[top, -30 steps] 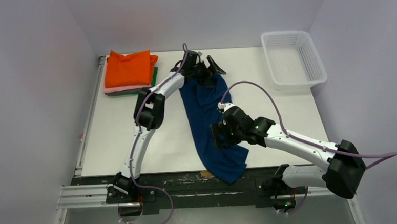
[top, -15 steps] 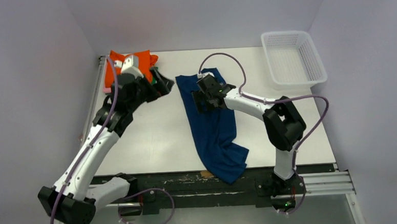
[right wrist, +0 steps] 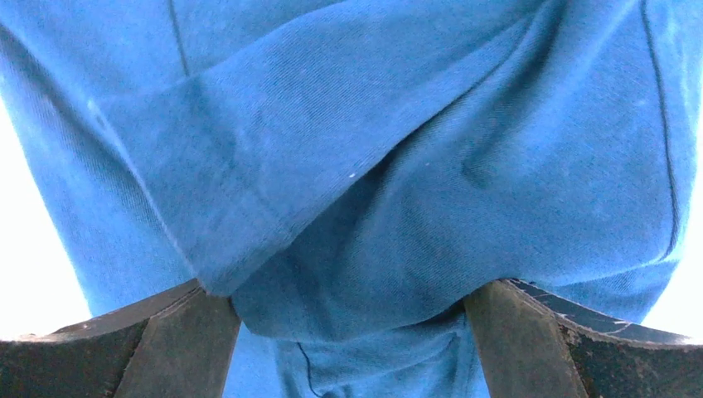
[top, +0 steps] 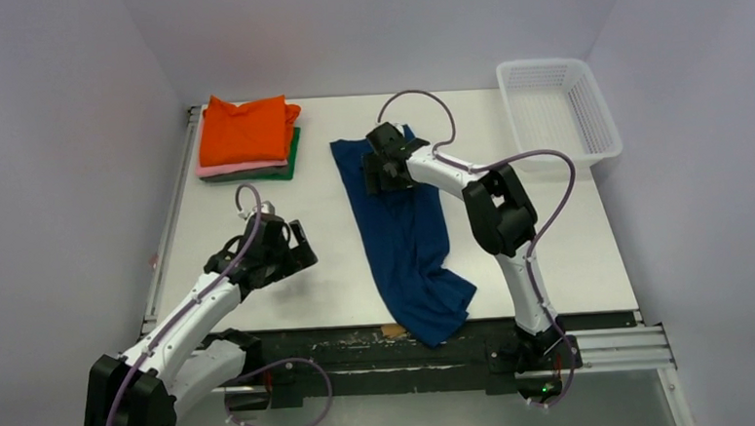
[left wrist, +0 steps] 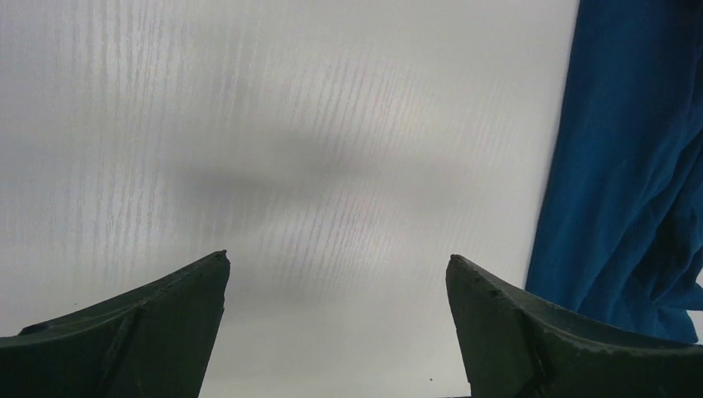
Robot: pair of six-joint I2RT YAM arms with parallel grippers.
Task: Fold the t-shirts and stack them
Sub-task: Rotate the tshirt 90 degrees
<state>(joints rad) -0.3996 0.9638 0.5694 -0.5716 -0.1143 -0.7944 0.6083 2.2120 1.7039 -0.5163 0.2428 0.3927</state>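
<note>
Stack (top: 246, 137) of four folded at far-left corner; navy shirt (top: 404, 236) unfolded along table (top: 569, 222) middle; left tool (top: 302, 251) and right tool (top: 386, 173) gaping, gripping nothing.

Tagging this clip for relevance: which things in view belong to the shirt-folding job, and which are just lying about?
Job: navy t-shirt, mid-table; orange t-shirt, pink t-shirt, grey t-shirt and green t-shirt, folded in a stack.
Lying about: white mesh basket, at the far right corner.

We find the folded t-shirts (top: 246, 137) stacked at the table's (top: 570, 232) far left corner, with the basket (top: 556, 116) at its far right corner. Between them, the unfolded t-shirt (top: 404, 241) runs from the far middle to the near edge, overhanging it.
</note>
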